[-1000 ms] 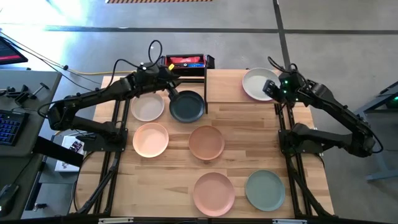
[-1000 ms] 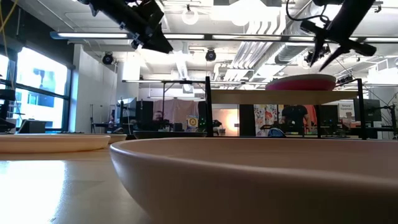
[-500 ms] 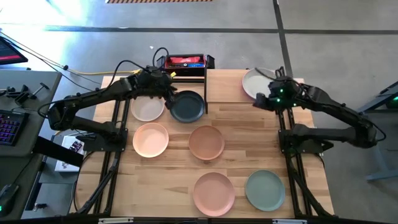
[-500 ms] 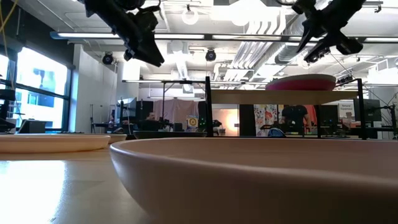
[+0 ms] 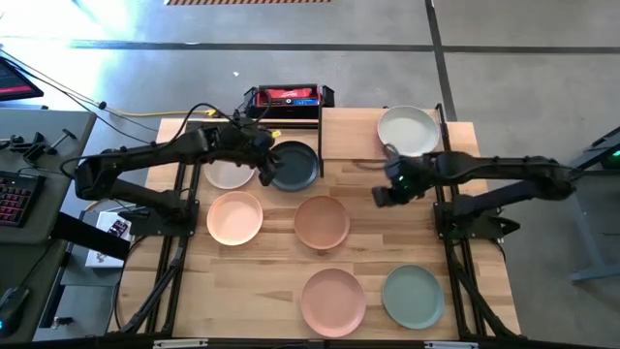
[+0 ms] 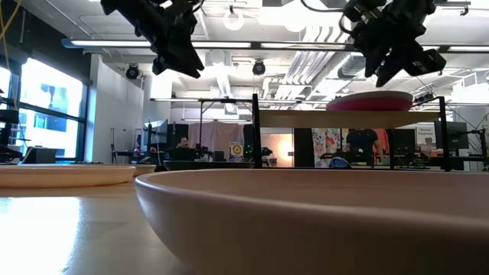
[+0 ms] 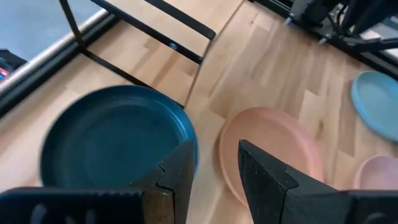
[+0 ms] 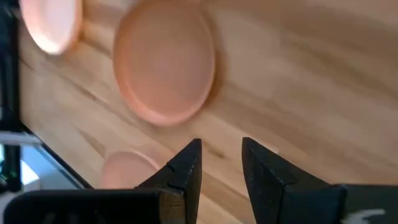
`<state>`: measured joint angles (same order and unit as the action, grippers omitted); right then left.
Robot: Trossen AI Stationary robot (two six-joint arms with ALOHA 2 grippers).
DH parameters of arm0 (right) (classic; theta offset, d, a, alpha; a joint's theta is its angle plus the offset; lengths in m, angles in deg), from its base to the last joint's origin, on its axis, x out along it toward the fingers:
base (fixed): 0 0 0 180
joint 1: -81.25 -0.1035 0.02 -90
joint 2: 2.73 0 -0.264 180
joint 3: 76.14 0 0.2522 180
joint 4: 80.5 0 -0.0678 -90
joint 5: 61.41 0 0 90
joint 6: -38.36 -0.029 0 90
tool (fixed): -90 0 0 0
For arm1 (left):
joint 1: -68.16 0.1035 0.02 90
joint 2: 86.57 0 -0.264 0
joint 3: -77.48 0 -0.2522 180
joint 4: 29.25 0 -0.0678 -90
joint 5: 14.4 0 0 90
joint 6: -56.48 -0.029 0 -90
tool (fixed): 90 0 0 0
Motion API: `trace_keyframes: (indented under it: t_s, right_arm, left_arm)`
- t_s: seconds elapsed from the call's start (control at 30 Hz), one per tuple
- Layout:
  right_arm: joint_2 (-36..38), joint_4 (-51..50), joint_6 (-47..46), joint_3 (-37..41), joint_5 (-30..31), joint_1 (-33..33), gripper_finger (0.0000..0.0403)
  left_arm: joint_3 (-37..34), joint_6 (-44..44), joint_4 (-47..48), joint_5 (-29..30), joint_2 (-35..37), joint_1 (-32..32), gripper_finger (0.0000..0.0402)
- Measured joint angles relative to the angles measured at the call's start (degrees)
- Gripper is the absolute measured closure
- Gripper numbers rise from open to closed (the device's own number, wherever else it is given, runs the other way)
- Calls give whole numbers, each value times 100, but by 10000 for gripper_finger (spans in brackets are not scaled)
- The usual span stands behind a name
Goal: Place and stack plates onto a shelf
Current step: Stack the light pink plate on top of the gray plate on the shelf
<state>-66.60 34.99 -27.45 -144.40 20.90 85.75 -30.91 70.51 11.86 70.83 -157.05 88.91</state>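
Note:
My left gripper (image 5: 263,165) hangs open above the near-left rim of the dark slate plate (image 5: 291,167), which lies on the table in front of the shelf (image 5: 354,136); nothing is between its fingers (image 7: 214,174). My right gripper (image 5: 381,195) is open and empty over bare table, right of the tan plate (image 5: 322,222), which shows above and left of the fingers in the right wrist view (image 8: 165,68). A pale plate (image 5: 407,129) lies on the shelf; the low view shows a magenta plate (image 6: 370,101) there. The cream (image 5: 230,171), peach (image 5: 234,217), salmon (image 5: 333,301) and sage (image 5: 413,296) plates lie flat on the table.
The shelf's black posts (image 5: 321,145) stand just right of the dark slate plate. A red and black box (image 5: 288,96) sits beyond the table's far edge. Bare wood lies between the tan plate and the right arm's base (image 5: 475,213).
My right gripper has swung from above the pale plate on the shelf toward the table's near and left side, sinking and tipping downward, and now hangs over bare table beside the tan plate. My left gripper has shifted slightly nearer and tipped down toward the dark slate plate.

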Motion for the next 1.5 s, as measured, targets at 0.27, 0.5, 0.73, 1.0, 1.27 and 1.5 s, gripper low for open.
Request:
trace_keyframes:
  t_s: [0.27, 0.5, 0.73, 1.0, 1.27, 1.5]
  right_arm:
    - [-876, 559, -276, 0, -175, -895, 308]
    - [-1548, 1199, -279, 0, -178, -1544, 308]
    - [-2271, 2194, -277, -2, -19, -1995, 308]
    - [-2921, 3175, 211, -2, 117, -2369, 308]
    - [-3252, 3442, 309, -2, 117, -2829, 308]
    - [-3303, 3434, 134, -2, 558, -3171, 308]
  left_arm:
    - [0, 1034, 9, 42, 0, -318, 287]
    - [0, 1514, 41, 182, 0, -566, 287]
    - [0, 1592, 171, 465, -2, -744, 287]
    - [0, 1588, 447, 511, -2, -819, 287]
    - [-4, 1727, 599, 854, -2, -817, 287]
    - [-4, 1726, 605, 868, -2, -817, 287]
